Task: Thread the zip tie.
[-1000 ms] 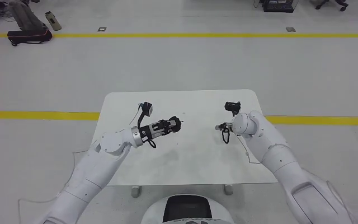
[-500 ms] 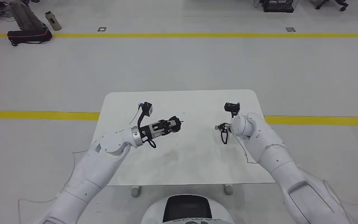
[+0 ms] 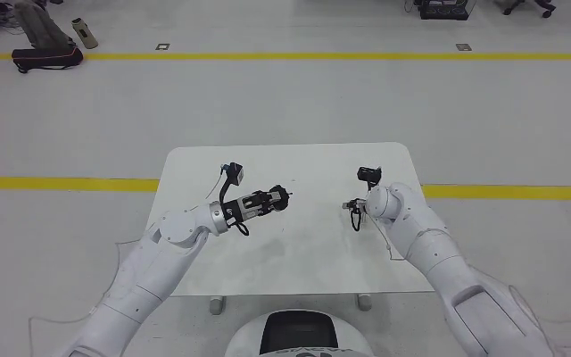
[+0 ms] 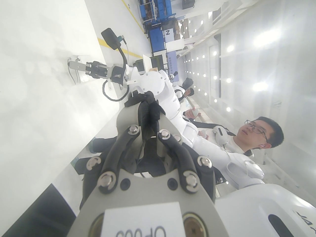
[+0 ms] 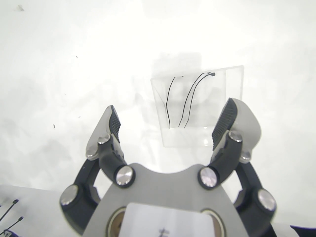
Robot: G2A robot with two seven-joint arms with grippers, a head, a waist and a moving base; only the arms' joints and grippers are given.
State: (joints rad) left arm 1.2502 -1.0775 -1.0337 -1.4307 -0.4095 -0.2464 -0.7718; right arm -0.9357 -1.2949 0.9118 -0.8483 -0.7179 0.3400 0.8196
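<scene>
looks like pick-up step: right gripper (image 5: pixel 171 104) spread wide above clear box (image 5: pixel 202 136) of zip ties (image 5: pixel 187 99), left gripper (image 4: pixel 147 102) pinched together; next, pinch one tie.

3 thin black zip ties (image 5: pixel 188 97) stand inside clear box (image 5: pixel 233 87) on tabletop (image 5: pixel 74 50), lower ends at box floor, upper ends leaning on one wall. One bows alone. Other 2 run close together, near parallel, one w/ small square head at top. Straps open, not looped. 2 thin black things w/ small heads show past table edge, partly cut off.
</scene>
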